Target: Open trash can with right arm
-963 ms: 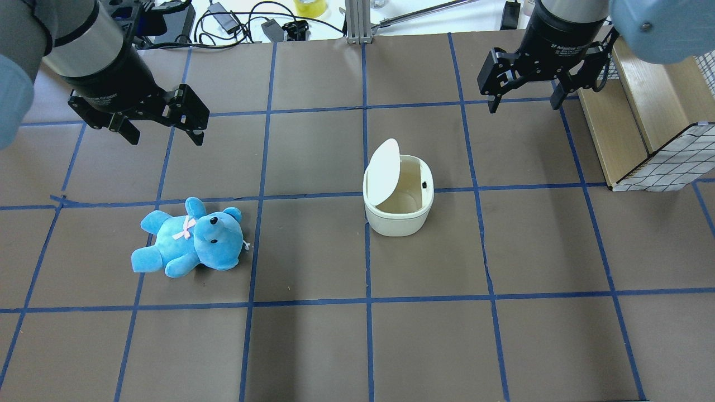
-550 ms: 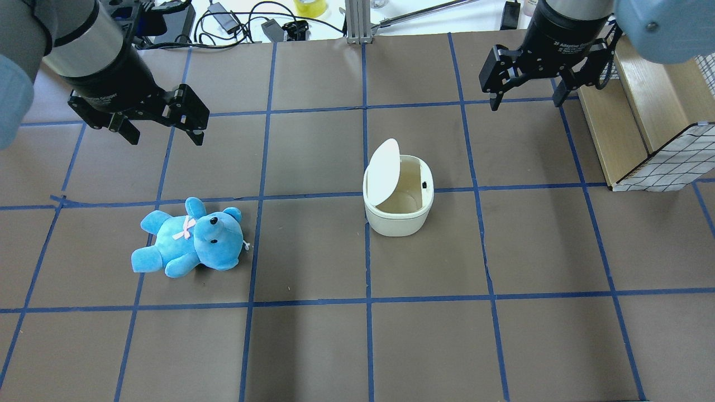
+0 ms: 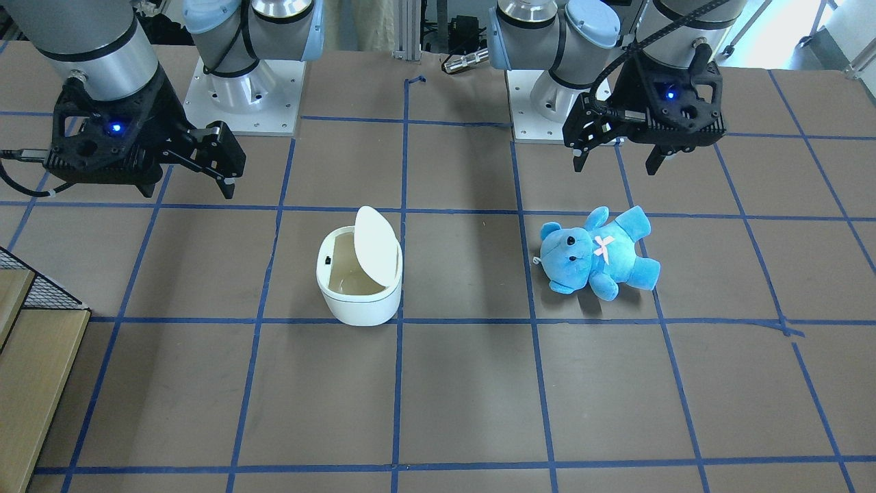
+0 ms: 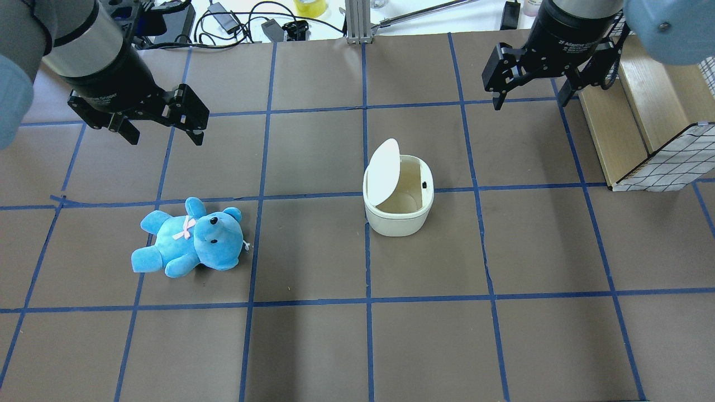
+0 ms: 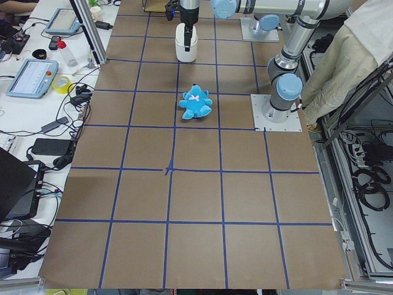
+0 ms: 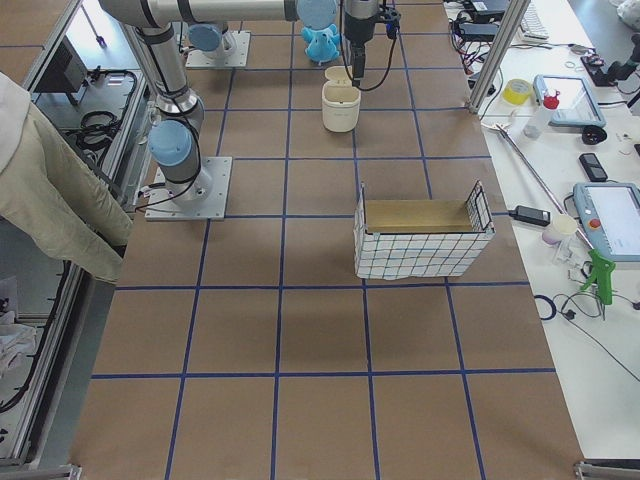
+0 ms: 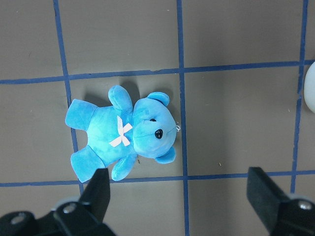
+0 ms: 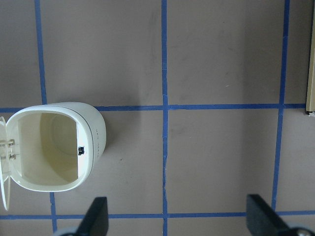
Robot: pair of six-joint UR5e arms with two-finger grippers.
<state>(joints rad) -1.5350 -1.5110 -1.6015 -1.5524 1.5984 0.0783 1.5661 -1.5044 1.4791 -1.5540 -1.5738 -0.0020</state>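
The white trash can (image 4: 397, 215) stands near the table's middle with its lid (image 4: 384, 172) hinged up, showing the beige inside. It also shows in the front view (image 3: 359, 301) and at the left of the right wrist view (image 8: 93, 142). My right gripper (image 4: 529, 100) is open and empty. It hangs high above the table, well behind and to the right of the can, touching nothing. My left gripper (image 4: 166, 137) is open and empty above the table, behind the blue teddy bear (image 4: 190, 239).
A wooden box with a wire-mesh side (image 4: 642, 123) sits at the right edge, just beside my right gripper. Cables and small items (image 4: 240, 22) lie beyond the table's far edge. The teddy lies on its back, left of the can.
My right gripper has barely moved. The can, its raised lid, the teddy and my left arm have not moved.
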